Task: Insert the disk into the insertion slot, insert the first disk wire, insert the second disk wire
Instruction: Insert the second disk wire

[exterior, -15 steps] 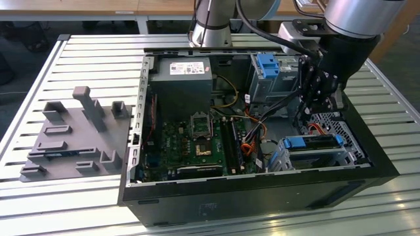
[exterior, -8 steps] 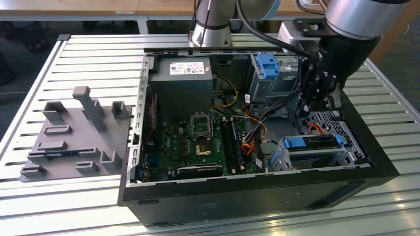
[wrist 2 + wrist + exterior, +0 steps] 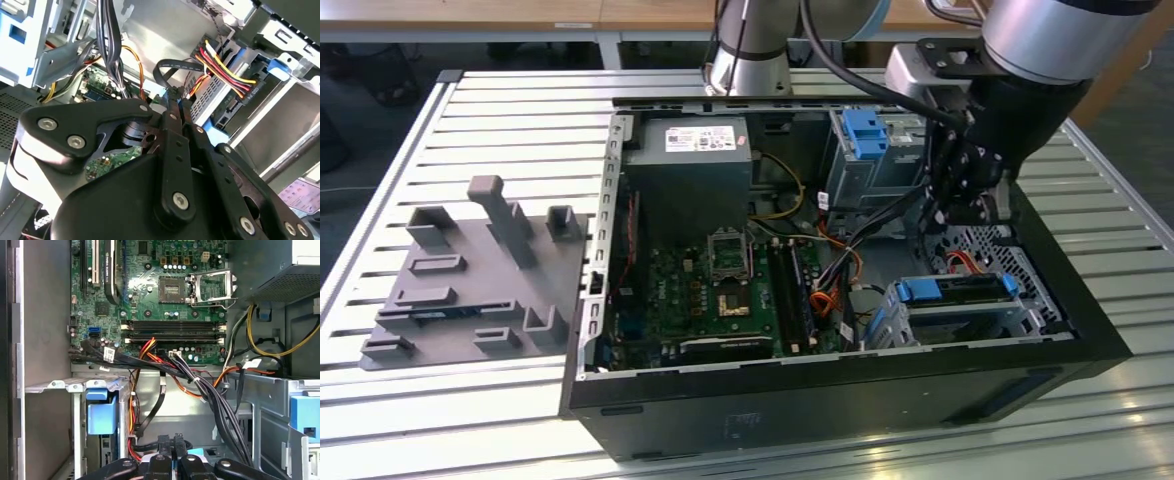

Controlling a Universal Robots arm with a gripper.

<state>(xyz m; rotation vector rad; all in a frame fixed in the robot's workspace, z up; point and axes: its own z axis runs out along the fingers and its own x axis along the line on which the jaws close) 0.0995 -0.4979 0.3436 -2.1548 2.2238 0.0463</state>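
The disk (image 3: 958, 288), in its bright blue carrier, lies inside the insertion slot (image 3: 947, 322), a silver perforated cage at the case's near corner on the exterior view's right. A plug with red, yellow and black wires (image 3: 227, 67) sits in the disk's end. My gripper (image 3: 971, 215) hangs inside the case just behind the disk. In the second wrist view the gripper (image 3: 177, 97) is shut on the end of a flat black wire (image 3: 162, 67) that loops away from the fingertips. In the first wrist view the gripper (image 3: 171, 440) shows its fingers close together.
The open computer case (image 3: 854, 390) stands on a slatted metal table (image 3: 480, 110). Inside are the motherboard (image 3: 720, 290), a power supply (image 3: 687, 170), a taller grey bay with a blue bracket (image 3: 865, 135) and loose cable bundles (image 3: 210, 395). A grey fixture plate (image 3: 467, 280) lies at the exterior view's left.
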